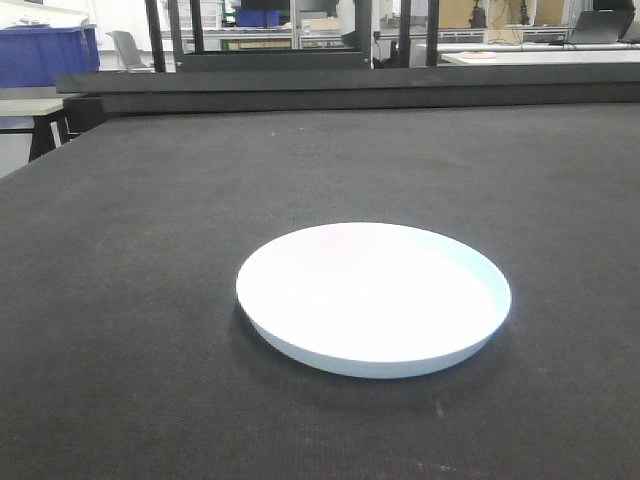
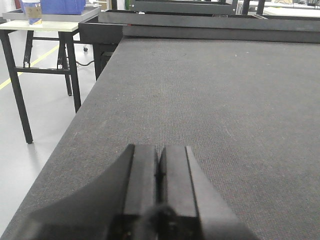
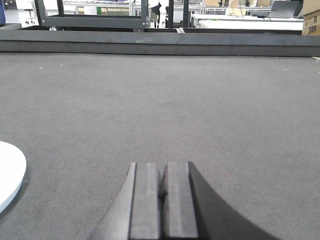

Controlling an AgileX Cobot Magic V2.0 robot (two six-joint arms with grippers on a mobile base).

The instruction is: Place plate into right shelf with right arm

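Note:
A plain white round plate (image 1: 373,296) lies flat on the dark grey felt table (image 1: 150,250), near the front and slightly right of centre. Its edge (image 3: 9,175) shows at the far left of the right wrist view. My right gripper (image 3: 163,164) is shut with nothing in it, low over the felt, to the right of the plate and apart from it. My left gripper (image 2: 159,147) is also shut and empty, near the table's left edge. Neither gripper shows in the front view. The right shelf is out of view.
A raised dark ledge (image 1: 350,85) bounds the table's far side. Off the left edge stands a small table (image 2: 40,25) with a blue bin (image 2: 62,6) on it, above bare floor (image 2: 30,150). Black frames and desks fill the background.

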